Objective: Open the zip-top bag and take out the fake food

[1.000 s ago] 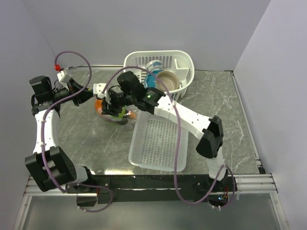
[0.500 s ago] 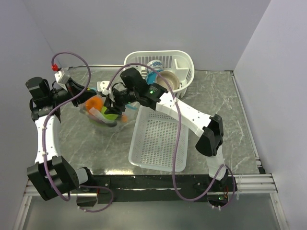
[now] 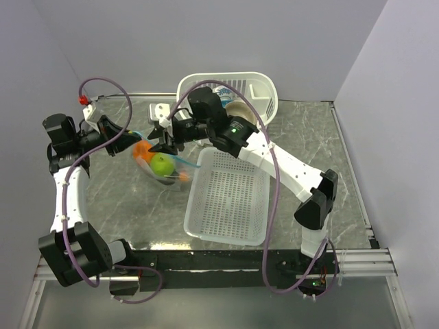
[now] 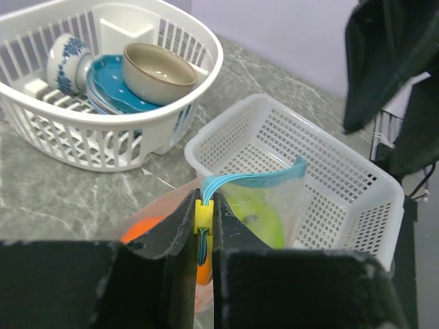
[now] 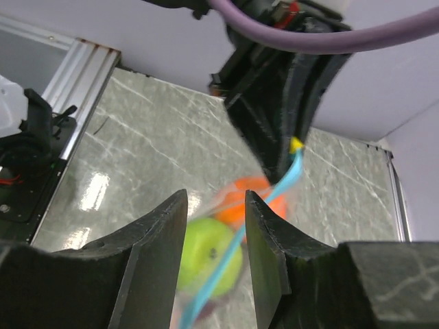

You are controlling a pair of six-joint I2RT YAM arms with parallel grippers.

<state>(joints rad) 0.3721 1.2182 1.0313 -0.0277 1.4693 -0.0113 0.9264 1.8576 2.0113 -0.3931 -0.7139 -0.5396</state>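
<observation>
Bag (image 3: 164, 177), clear with a teal strip (image 4: 254, 179), is hanging over the table (image 3: 110, 199), holding a green fruit (image 3: 162, 164) and an orange ball (image 3: 142, 150). Left hand (image 4: 204, 226) is clamping the strip; right hand (image 5: 216, 199) is standing with fingers apart.

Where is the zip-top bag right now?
In the top view the zip-top bag hangs left of centre, just left of the white mesh tray. The left pincer pinches its teal zip strip.
</observation>
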